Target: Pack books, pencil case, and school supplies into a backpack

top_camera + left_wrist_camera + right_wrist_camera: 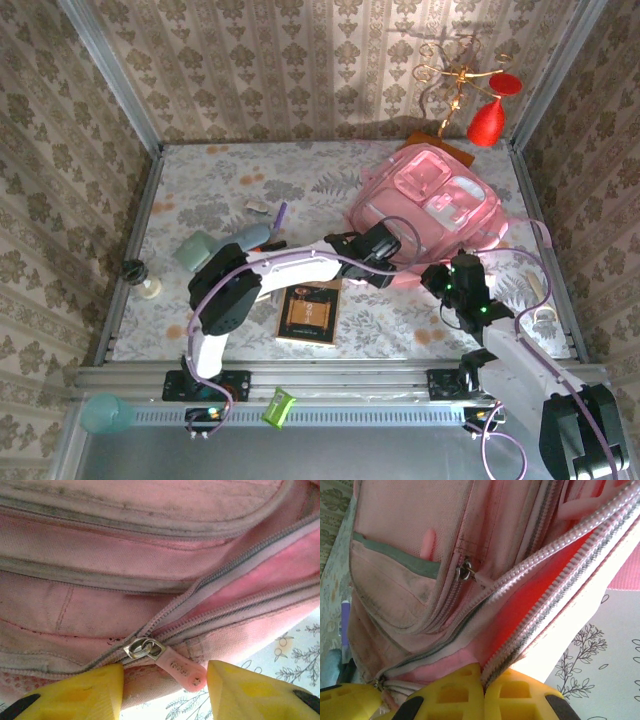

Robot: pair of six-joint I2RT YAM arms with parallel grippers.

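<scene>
On the far right of the table [200,190] lies the backpack [430,200], pink and slumped on its side, the biggest thing here by a long way, with both arms bent in on its near edge. My guess is that they are getting the main zip open, because nothing looks packed yet. The right arm leans forward and to the left from its base, wrist low against the bag. The right gripper [484,695] has its yellow fingers squeezed together on the lip of the zip, the toothed tape running straight into the seam between them. That pinch seems meant to keep the soft fabric taut and the mouth propped open, and the bright lining shows through the gap. The left arm rises from its base, folds at the elbow and stretches sideways across the cloth to the bag's near left corner. The left gripper [165,685] is parted and grips nothing. The pink zip pull [182,669] hangs loose between its fingers, just beside the right-hand one, below the metal slider [145,647]. Under that outstretched forearm a dark-covered book [310,312] lies flat near the front edge, well apart from the bag. Further back a purple pen [281,214] lies on the cloth, waiting like the book.
</scene>
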